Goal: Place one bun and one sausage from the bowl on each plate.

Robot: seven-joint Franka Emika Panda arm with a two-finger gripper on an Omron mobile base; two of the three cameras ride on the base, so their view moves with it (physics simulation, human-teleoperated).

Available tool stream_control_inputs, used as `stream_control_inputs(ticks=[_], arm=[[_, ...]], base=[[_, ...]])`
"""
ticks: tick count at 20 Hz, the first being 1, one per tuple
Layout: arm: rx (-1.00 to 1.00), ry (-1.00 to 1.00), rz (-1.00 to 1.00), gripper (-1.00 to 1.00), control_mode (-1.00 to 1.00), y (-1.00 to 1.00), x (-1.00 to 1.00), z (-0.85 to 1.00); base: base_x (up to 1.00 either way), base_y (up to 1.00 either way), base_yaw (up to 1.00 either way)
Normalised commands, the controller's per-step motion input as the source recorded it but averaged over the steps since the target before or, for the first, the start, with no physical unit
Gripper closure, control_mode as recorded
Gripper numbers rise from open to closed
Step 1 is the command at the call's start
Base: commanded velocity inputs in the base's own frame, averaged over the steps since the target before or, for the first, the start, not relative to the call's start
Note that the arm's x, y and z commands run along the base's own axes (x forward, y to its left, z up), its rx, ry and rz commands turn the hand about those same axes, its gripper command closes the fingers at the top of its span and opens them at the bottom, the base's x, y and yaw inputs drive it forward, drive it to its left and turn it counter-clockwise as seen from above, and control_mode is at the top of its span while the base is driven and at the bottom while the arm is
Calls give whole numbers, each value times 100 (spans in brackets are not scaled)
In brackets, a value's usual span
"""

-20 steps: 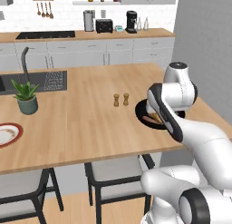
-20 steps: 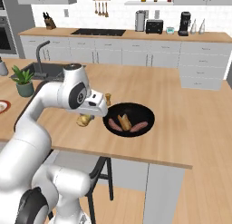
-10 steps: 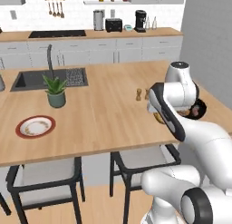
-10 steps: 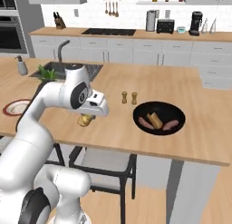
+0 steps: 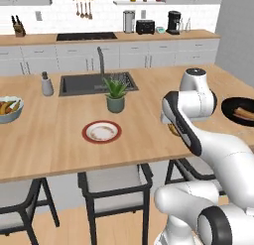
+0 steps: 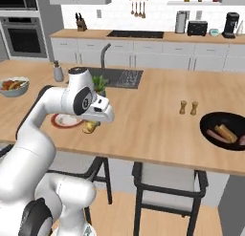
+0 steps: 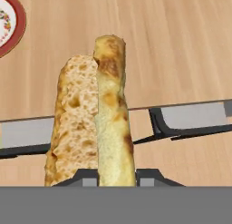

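My gripper is shut on a golden-tan bun, which stands up between the finger tips in the hand view. From the base views the gripper hangs low over the wooden island with the bun under it, just right of the red-rimmed white plate. A piece of that plate shows in the hand view's top left corner. Far to the right sits the black bowl, holding two sausages and another bun.
A potted plant stands behind the plate, with the sink beyond it. A grey-blue fruit bowl is at the far left, a soap dispenser by the sink. Two shakers stand near the black bowl. Stools sit under the island's edge.
The base has driven left along the island, so the whole scene shifted right. The black bowl is now far off and the red-rimmed plate is close. The bun stays in the gripper.
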Motion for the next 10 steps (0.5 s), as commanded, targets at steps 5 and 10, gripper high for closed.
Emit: stream_control_inputs(ticks=[5, 10], arm=[[0, 0, 0, 100, 100, 0, 0, 0], [0, 0, 0, 100, 100, 0, 0, 0]], base=[[24, 95, 0], [25, 57, 0]])
